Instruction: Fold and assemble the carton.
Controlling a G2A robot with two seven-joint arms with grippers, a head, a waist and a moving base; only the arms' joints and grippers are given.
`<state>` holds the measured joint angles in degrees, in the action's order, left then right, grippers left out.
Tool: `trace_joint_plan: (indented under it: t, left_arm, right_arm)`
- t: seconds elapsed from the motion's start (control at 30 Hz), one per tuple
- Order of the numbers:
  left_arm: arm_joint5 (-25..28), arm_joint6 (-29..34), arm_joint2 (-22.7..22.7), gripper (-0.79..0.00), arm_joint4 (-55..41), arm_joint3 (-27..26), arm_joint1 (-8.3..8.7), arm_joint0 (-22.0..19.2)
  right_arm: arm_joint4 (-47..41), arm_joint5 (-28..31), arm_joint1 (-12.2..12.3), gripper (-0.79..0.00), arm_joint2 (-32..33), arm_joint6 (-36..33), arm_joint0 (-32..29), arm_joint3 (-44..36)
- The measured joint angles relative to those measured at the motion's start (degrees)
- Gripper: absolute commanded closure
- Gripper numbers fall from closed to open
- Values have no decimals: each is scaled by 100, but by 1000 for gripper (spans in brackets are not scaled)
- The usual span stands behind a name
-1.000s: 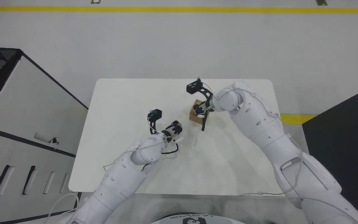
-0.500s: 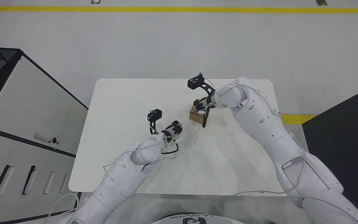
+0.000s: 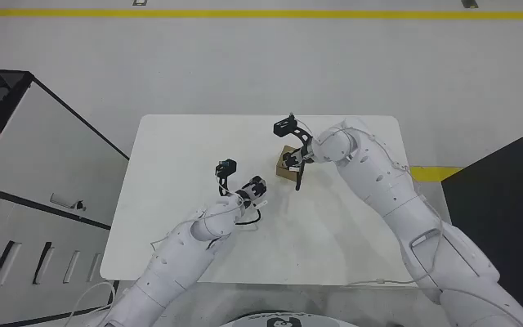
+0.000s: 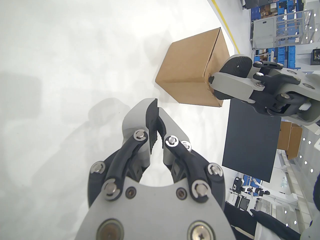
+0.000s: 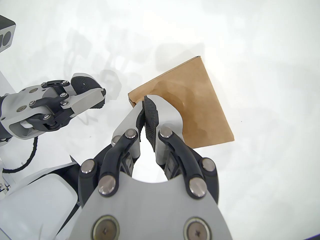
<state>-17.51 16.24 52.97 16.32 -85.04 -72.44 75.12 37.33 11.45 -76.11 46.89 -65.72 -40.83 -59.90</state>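
One carton, brown, closed-up box shape, sitting on the white table a bit toward the far side of the middle. One table, two grippers.

Right gripper is on top of the carton at its corner nearest the left arm. Its pads are pressed together with no gap, tips touching the cardboard edge. Can't tell if any card is pinched between them; nothing shows there. The carton corner looks slightly frayed by the fingertip in the left wrist view.

Left gripper is near the carton, on the robot-side corner, apart from it and not touching. Its fingers are closed on each other and hold nothing. Bare tabletop lies between it and the carton, nothing in the way.

Around the carton: a grey cabinet with a black top off the table, well away on the left arm's side. A dark panel is off the table on the right arm's side. A yellow floor line runs well beyond the carton.
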Motion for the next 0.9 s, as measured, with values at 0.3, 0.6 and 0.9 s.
trace_joint_plan:
  t: [0.3,0.6,0.9]
  left_arm:
    - [0,0,0,0,0,0,0,0]
    - [0,0,0,0,0,0,0,0]
    - [0,0,0,0,0,0,0,0]
  right_arm:
    - [-40,1,8,0,50,29,46,-40]
    - [-18,-10,11,0,11,-10,-7,-28]
    - [-25,-19,-1,0,-22,-10,11,-4]
